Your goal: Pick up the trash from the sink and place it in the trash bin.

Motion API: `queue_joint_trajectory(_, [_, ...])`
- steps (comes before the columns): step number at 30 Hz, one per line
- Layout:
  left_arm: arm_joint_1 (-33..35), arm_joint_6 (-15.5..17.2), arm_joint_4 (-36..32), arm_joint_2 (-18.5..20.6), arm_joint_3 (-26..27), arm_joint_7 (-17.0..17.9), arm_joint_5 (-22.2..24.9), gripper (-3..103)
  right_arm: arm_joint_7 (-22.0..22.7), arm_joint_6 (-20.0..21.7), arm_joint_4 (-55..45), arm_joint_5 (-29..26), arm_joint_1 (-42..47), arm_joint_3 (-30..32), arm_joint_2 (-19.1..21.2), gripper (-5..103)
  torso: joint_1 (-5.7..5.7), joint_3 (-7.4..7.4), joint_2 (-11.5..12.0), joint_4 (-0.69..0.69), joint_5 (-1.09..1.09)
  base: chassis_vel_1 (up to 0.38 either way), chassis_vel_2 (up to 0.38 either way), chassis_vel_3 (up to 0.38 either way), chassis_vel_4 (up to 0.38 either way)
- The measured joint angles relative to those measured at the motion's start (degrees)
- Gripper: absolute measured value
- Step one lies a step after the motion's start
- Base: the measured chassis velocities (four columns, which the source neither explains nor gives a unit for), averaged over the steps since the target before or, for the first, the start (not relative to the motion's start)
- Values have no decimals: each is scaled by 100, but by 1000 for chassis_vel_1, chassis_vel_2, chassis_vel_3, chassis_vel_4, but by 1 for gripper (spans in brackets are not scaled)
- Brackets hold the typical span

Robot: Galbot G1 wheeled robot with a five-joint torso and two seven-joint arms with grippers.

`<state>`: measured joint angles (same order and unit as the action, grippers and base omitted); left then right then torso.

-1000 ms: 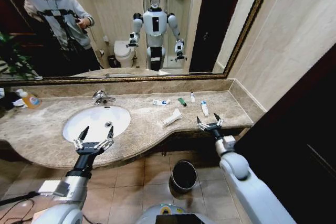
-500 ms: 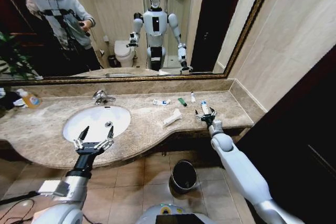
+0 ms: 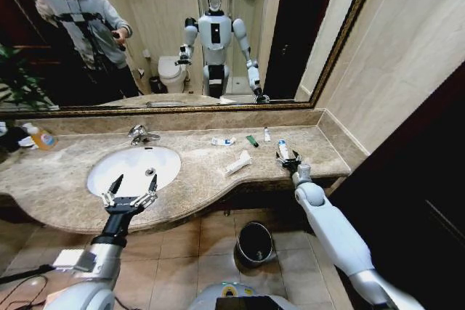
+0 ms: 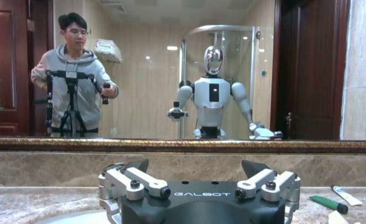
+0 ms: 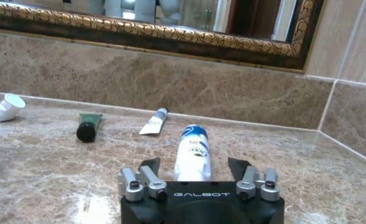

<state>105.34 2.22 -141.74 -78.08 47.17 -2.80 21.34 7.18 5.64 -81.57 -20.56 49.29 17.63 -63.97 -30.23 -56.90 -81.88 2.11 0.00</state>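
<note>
The right claw [image 3: 285,156] is down at the marble worktop [image 3: 196,172], its fingers spread apart around the end of a white tube with a blue cap [image 5: 193,151] that lies flat, not yet squeezed. Just beyond it lie a smaller white tube [image 5: 153,121] and a green stick [image 5: 87,125], apart from each other. Farther along the worktop are a long white tube [image 3: 238,162] and a white-blue tube [image 3: 223,141]. The left claw [image 3: 129,197] hangs with its fingers apart above the front edge of the sink [image 3: 109,183], holding nothing. The black trash bin [image 3: 254,243] stands on the tiled floor below the worktop's edge.
</note>
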Motion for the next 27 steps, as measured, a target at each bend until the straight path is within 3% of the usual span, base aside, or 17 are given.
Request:
queue_joint_trajectory(5, [0,0,0,0,0,0,0,100,-10,4,-54,-19,45,8,10,62,0,0,0,0,0,0,0,0,0])
queue_joint_trajectory(7, [0,0,0,0,0,0,0,100,-12,4,-58,-20,55,11,12,62,0,0,0,0,0,0,0,0,0])
queue_joint_trajectory(17, [0,0,0,0,0,0,0,100,-34,2,-112,-19,116,48,13,32,0,0,0,0,0,0,0,0,0])
queue_joint_trajectory(20, [0,0,0,0,0,0,0,100,-34,1,-132,-18,116,51,11,27,0,0,0,0,0,0,0,0,0])
queue_joint_trajectory(27, [0,0,0,0,0,0,0,100,-29,0,-250,-48,160,115,15,27,0,0,0,0,1,0,0,0,0])
